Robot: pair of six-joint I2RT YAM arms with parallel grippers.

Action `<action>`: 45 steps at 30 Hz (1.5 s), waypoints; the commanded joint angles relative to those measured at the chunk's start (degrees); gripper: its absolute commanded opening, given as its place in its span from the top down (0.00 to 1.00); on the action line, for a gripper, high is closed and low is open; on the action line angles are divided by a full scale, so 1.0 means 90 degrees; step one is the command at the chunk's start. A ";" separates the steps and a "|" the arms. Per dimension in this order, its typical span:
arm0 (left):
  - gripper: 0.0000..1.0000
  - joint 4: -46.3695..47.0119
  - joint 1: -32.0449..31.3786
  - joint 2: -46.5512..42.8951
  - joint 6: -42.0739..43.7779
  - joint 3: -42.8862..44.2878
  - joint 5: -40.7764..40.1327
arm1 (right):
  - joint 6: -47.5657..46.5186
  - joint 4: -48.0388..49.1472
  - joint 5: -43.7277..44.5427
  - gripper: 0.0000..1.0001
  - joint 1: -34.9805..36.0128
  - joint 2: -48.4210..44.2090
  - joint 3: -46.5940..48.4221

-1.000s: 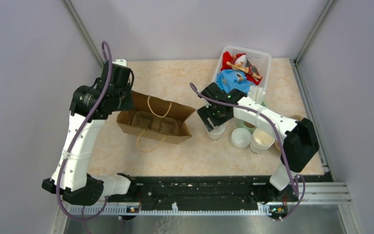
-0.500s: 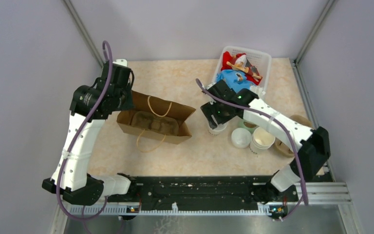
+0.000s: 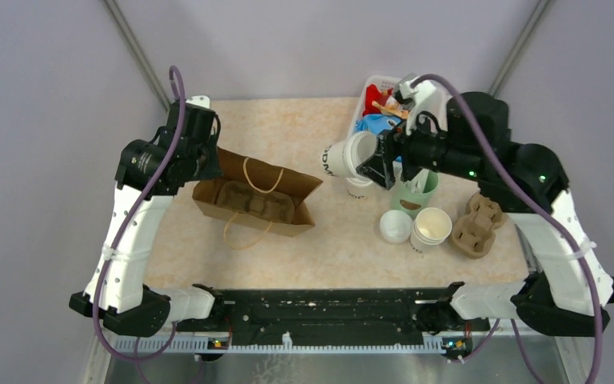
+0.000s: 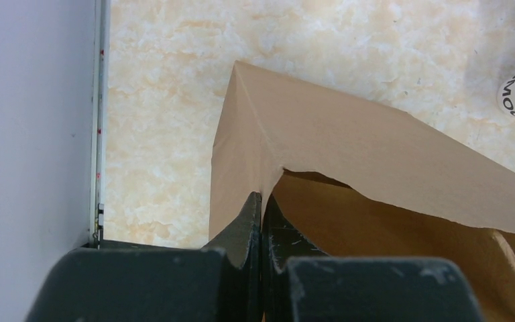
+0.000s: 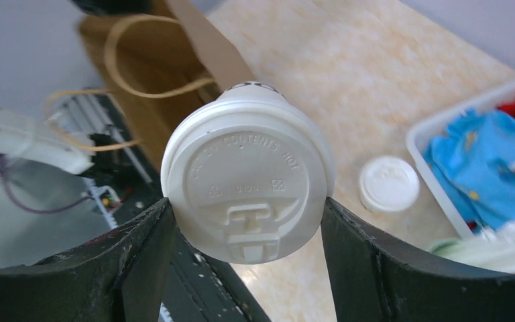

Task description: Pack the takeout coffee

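The takeout coffee [image 3: 344, 158] hangs above the counter [image 3: 288, 128], between the paper bag [image 3: 304, 186] and the white basket [image 3: 434, 96]. It is tipped almost onto its side, lid facing the wrist. The right tool [image 5: 248, 228] is clamped on it just below the lid rim. So tilted, the lid could seep or pop under the squeeze, and the smooth paper wall might slip.

The left tool [image 4: 261, 215] is pinched together on one corner of the bag's rim, and that single hold may let the mouth sag. The cup must come upright and land in a well of the cup carrier [image 3: 252, 200]. It could catch the bag's rim or the loop handle [image 3: 257, 172].
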 commanded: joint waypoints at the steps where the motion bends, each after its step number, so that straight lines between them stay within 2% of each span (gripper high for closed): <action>1: 1.00 0.0315 0.0000 0.0063 0.0023 0.0048 0.0115 | 0.0155 -0.0137 -0.0733 0.34 0.0552 0.0390 0.0927; 5: 1.00 0.0269 0.0007 0.0049 0.0007 0.0078 0.0081 | 0.0316 0.0139 -0.1415 0.34 0.1127 0.0738 0.1308; 9: 1.00 0.0196 -0.0001 0.0018 -0.0032 0.0063 0.0100 | 0.0255 0.0370 -0.1031 0.35 0.2014 0.1377 0.1589; 12: 1.00 0.0171 0.0000 -0.0055 -0.0087 -0.0012 0.0115 | 0.0091 0.0260 -0.0766 0.35 0.2445 0.1985 0.2288; 17: 1.00 0.0128 0.0000 -0.0116 -0.0160 -0.0025 0.0134 | -0.0001 0.0216 -0.0609 0.35 0.2744 0.2773 0.3280; 21: 1.00 0.0164 0.0007 -0.0141 -0.0164 -0.0027 0.0173 | 0.0067 0.0407 -0.0073 0.38 0.2799 0.2999 0.3209; 27: 1.00 0.0460 -0.0001 -0.0306 -0.0036 -0.0165 0.0351 | -0.0133 0.0325 0.1689 0.38 0.2811 0.2996 0.3097; 34: 1.00 0.0647 0.0000 -0.0356 0.0135 -0.0191 0.0454 | -0.0365 0.0411 0.2189 0.42 0.2812 0.2935 0.2934; 39: 1.00 0.0782 0.0000 -0.0365 0.0215 -0.0078 0.0494 | -0.0832 0.0202 0.3307 0.44 0.2860 0.3004 0.2955; 42: 1.00 0.0808 -0.0001 -0.0328 0.0281 -0.0001 0.0527 | -0.1346 0.0177 0.3202 0.44 0.2939 0.2960 0.2876; 45: 1.00 0.0789 0.0000 -0.0258 0.0307 0.0107 0.0583 | -0.1837 0.0610 0.2864 0.44 0.3240 0.2669 0.2123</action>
